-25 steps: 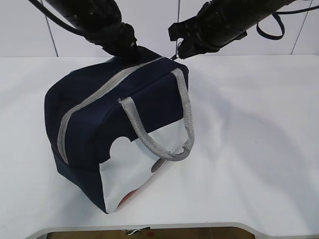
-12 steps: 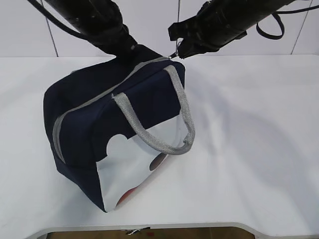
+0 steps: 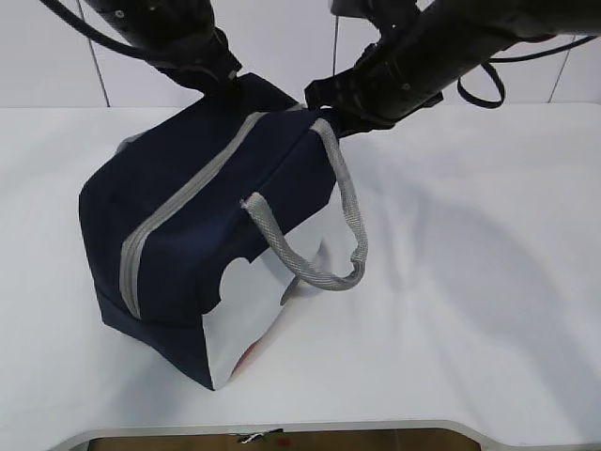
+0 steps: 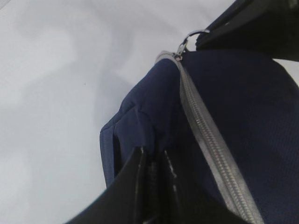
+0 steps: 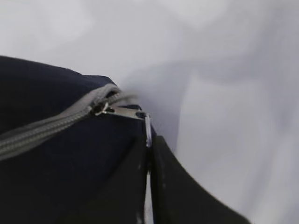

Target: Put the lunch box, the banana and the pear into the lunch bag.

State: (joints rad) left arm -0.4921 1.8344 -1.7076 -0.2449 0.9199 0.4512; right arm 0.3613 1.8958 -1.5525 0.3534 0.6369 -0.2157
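The left tool (image 4: 150, 163) had just pinched the lunch bag (image 3: 202, 221) fabric, the right tool (image 5: 148, 154) gripped the ring pull (image 5: 147, 128), finishing closing the zipper (image 4: 205, 140).

Lunch bag (image 3: 197, 225): large boxy navy-blue fabric bag on the white table, left of centre, tilted, with one corner toward the camera.
Zipper (image 3: 183, 202): grey, runs along the top, closed over its visible length; slider and ring pull (image 5: 147, 127) sit at the far end.
Handles: grey webbing; the near loop (image 3: 315, 249) hangs over the front face.
Front panel (image 3: 249, 324): white lower part, a red patch partly visible.
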